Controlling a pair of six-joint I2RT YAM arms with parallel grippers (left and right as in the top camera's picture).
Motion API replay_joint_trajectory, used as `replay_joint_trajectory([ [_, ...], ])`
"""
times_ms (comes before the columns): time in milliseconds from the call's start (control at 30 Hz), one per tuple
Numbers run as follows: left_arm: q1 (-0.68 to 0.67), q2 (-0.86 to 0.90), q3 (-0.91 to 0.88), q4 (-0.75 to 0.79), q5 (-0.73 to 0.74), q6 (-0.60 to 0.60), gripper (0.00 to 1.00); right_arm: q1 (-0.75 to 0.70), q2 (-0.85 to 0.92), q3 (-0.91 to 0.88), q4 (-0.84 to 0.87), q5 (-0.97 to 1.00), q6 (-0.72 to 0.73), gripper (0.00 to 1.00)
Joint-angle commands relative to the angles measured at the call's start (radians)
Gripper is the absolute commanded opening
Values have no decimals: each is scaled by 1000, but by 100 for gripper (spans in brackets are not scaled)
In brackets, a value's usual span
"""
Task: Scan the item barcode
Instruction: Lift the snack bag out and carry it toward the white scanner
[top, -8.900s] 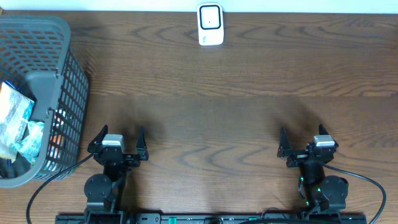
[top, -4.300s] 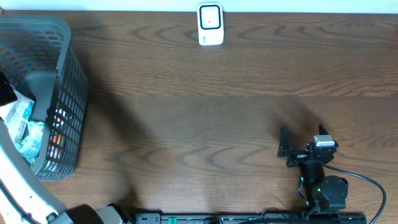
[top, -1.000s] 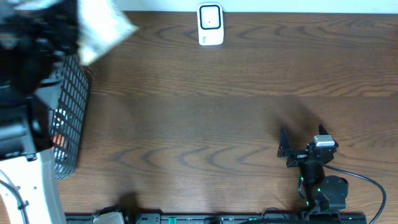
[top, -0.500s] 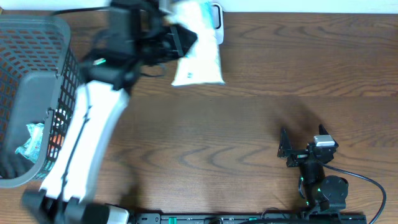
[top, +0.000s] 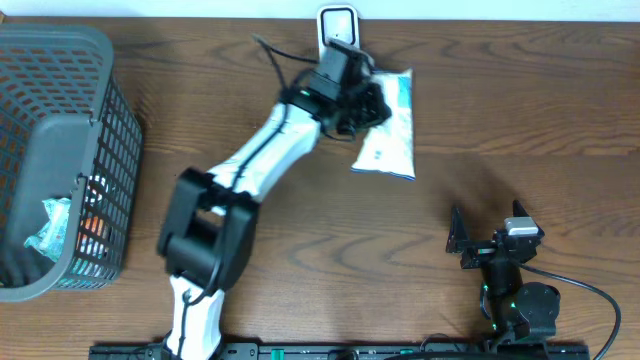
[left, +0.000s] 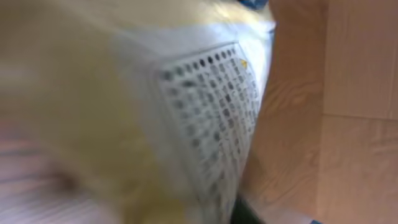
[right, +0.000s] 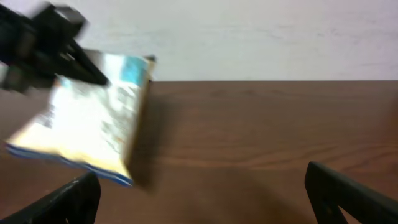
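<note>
1. The snack bag, a white film pouch with blue print, hangs tilted just right of the scanner. The right wrist view shows it clear of the counter.
2. Expect it to handle light, soft and crinkly, with a glossy skin that may slip. Take it by a flat sealed edge rather than the puffed middle, so you don't crush the contents.
3. Your left claw is closed on the bag's upper-left edge. Its own camera shows a blur of pale film and a dotted printed patch, with the wooden counter at the right.
4. The scanner is a small white upright unit with a rounded, dark-rimmed face, at the counter's far edge.
5. Your right claw rests wide open and empty, well apart from the bag.
6. A grey plastic mesh basket stands at the left on dark wood-grain.
</note>
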Motion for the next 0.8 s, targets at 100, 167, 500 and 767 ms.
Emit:
replay_joint_trajectory([
  [100, -59, 24, 8, 86, 3, -65, 76, -5, -4, -2, -4, 9, 14, 99],
  [167, -50, 11, 10, 100, 13, -66, 86, -5, -4, -2, -4, 9, 14, 99],
  [500, 146, -171, 29, 81, 138, -16, 94, -5, -4, -2, -4, 9, 14, 99],
  [767, 324, -391, 29, -81, 137, 127, 81, -5, -4, -2, -4, 9, 14, 99],
])
